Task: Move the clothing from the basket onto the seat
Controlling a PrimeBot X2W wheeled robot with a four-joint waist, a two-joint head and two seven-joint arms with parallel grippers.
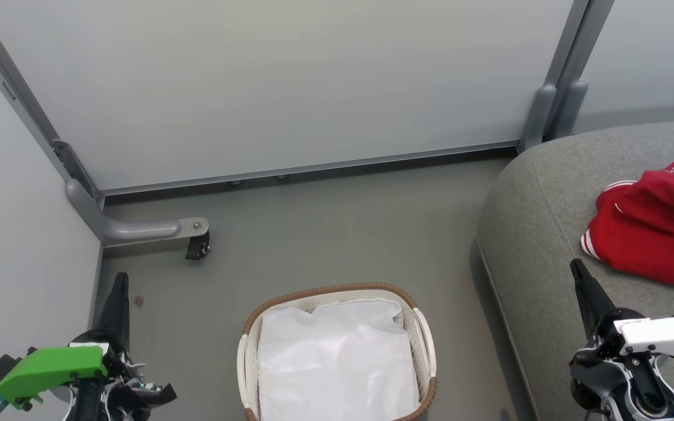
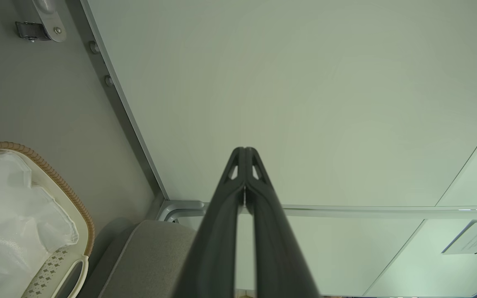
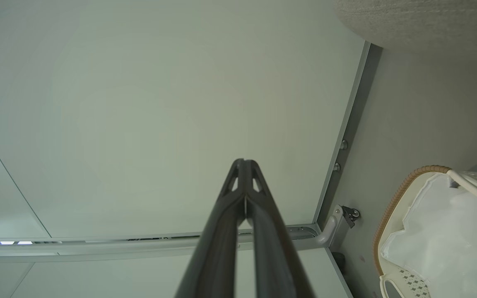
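The red clothing with white striped trim lies bunched on the grey couch seat at the right edge of the head view. On the floor at bottom centre stands the white basket with its brown woven rim, holding a plain white sheet. My left gripper is shut and empty at the lower left, left of the basket. My right gripper is shut and empty over the seat's front, just left of the clothing. In the wrist views the left gripper and right gripper both show fingertips pressed together.
Pale partition panels close off the back and left. A grey metal foot with a caster juts onto the floor at the left. Bare grey floor lies between the basket, the panels and the couch.
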